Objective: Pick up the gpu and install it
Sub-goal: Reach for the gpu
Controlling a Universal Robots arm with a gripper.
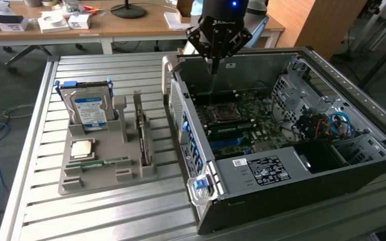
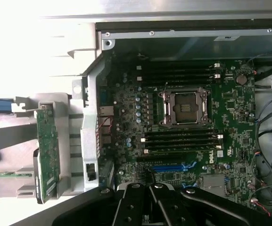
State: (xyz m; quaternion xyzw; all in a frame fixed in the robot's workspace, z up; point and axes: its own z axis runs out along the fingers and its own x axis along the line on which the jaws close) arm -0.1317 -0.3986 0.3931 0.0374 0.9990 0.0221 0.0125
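The gpu (image 1: 141, 131) stands on edge in a slot of the grey holder (image 1: 106, 175) on the table, at the exterior view's left of the open computer case (image 1: 260, 170). In the wrist view the gpu (image 2: 46, 149) shows as a thin card seen edge-on beside the case wall. My gripper (image 1: 213, 69) hangs over the far part of the case interior, above the motherboard (image 1: 247, 125), well apart from the gpu. Its fingers (image 2: 160, 194) are shut together with nothing between them, pointing down over the motherboard.
The holder also carries a silver blue-labelled hard drive (image 1: 88, 110), a processor chip (image 1: 82, 149) and a green RAM stick (image 1: 100, 162). On the motherboard sit an empty CPU socket (image 2: 188, 107) and memory slots (image 2: 183, 141). Cables (image 1: 333, 125) lie toward the case's right end. Desks stand behind.
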